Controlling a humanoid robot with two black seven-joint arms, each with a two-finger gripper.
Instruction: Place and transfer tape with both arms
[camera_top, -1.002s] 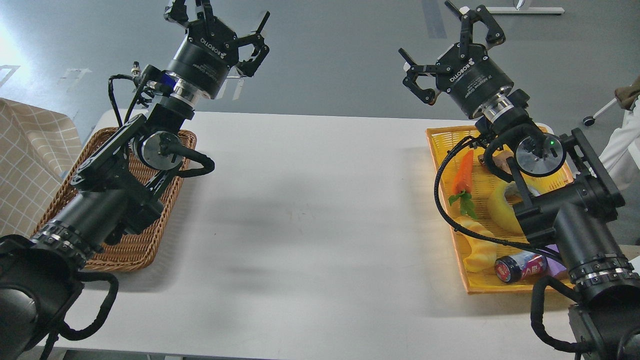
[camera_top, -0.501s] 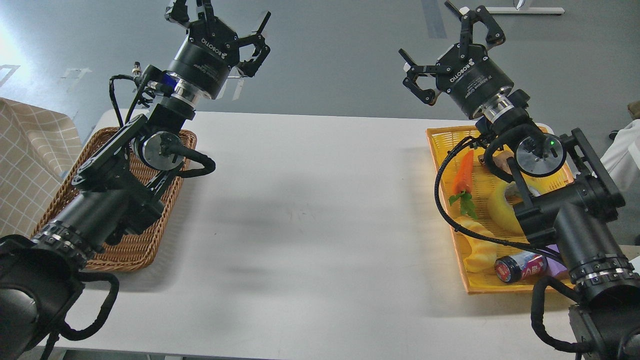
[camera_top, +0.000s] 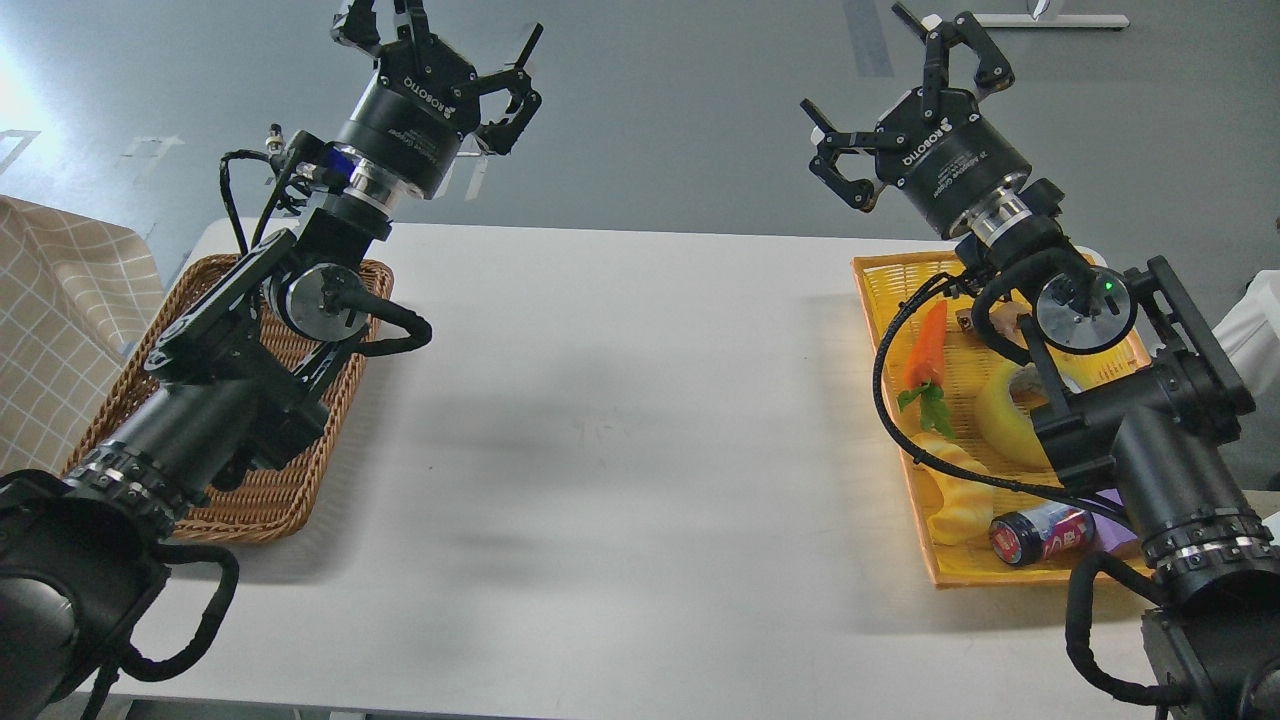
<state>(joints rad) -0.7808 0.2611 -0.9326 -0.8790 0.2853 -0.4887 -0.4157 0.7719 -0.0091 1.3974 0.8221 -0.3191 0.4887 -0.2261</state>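
Almost nothing has changed over the last second: your two arms sit where they were, with only a slight drift of the right arm toward the right edge of the frame. So the task has not really started yet.

Your left gripper is up in the upper left of the frame, fingers spread wide, nothing in them. It hangs high up beyond the far right corner of the brown wicker basket at the left edge of the white table.

Your right gripper is in the upper right, also splayed and empty, raised over the far end of the yellow tray.

The tape lies in that yellow tray at the right of the frame, partly hidden behind your right forearm; only its left curve and a bit of the grey core show. Just left of it is the toy carrot, below it the pale ridged toy and a small dark jar on its side.

By the look of it, the right arm is the one to go down for the tape, and it is well above it now. Watch the carrot, it is close beside the roll. The wicker basket looks like the likely end point after the handover.
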